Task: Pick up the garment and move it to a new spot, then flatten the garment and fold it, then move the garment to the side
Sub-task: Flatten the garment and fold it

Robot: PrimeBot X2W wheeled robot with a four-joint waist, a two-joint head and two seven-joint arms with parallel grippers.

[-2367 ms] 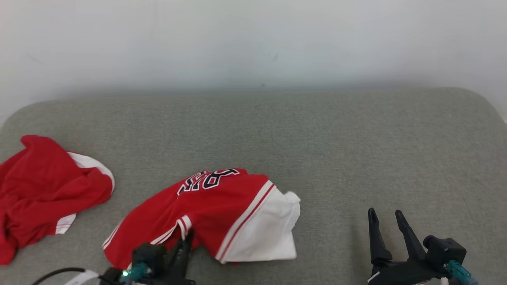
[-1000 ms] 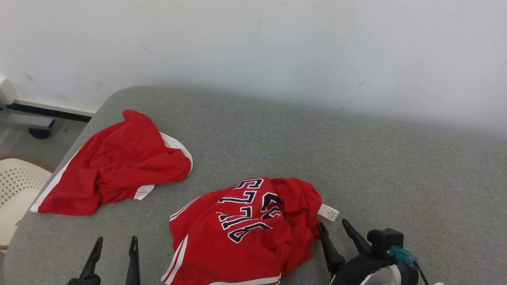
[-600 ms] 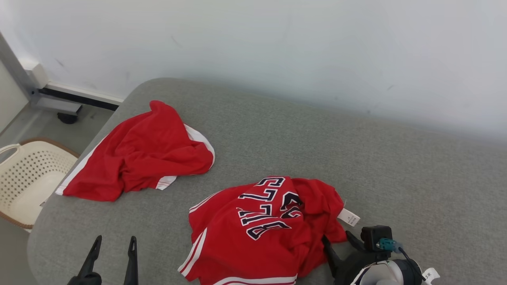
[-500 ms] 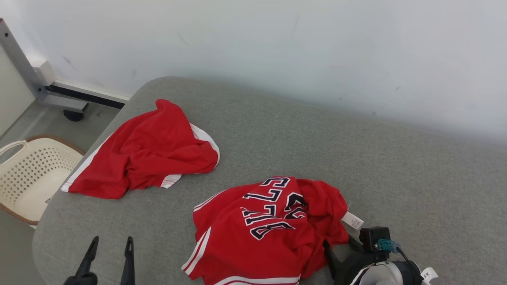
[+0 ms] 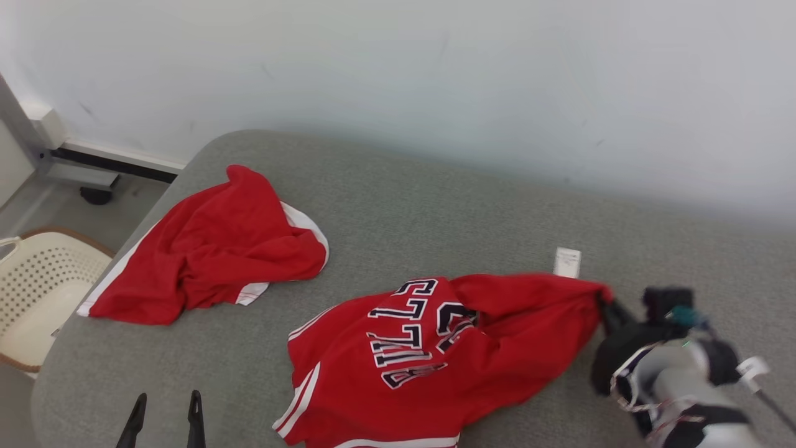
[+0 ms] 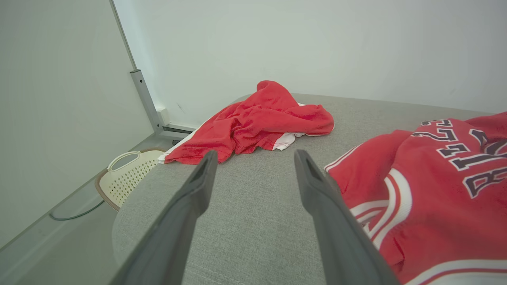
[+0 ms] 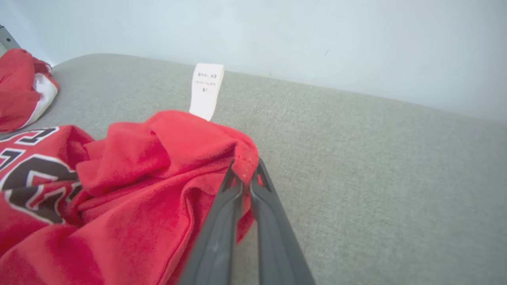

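The right gripper (image 7: pixel 245 179) is pinched tight on a bunched fold of the soft red jersey garment (image 5: pixel 435 348). Its two long, dark, matte fingers (image 7: pixel 220 233) nearly meet, with a nub of stitched hem squeezed between the tips. From that pinch the cloth runs away to the gripper's left in stretched ridges, then slackens into a rumpled heap on the grey woven upholstered surface (image 5: pixel 435 199). The jersey carries navy block letters outlined in white, creased across the folds, and white stripes along its lower edge. A small white rectangular fabric label (image 7: pixel 206 90) stands up from the cloth just beyond the right gripper's tips; its print is too small to read.

The left gripper (image 6: pixel 255 158) hangs over the surface with its tapered fingers spread wide and nothing between them. The striped edge of the jersey lies near it, to its right. Ahead of it and slightly left, well apart from the jersey, lies a second crumpled red cloth with white trim (image 5: pixel 211 249), heaped in soft folds by the surface's rounded corner. Further to this gripper's left, below the surface's edge, a cream perforated plastic basket (image 5: pixel 37 292) with a loop handle sits on the floor (image 5: pixel 118 214). A plain white wall (image 5: pixel 435 62) backs the surface.
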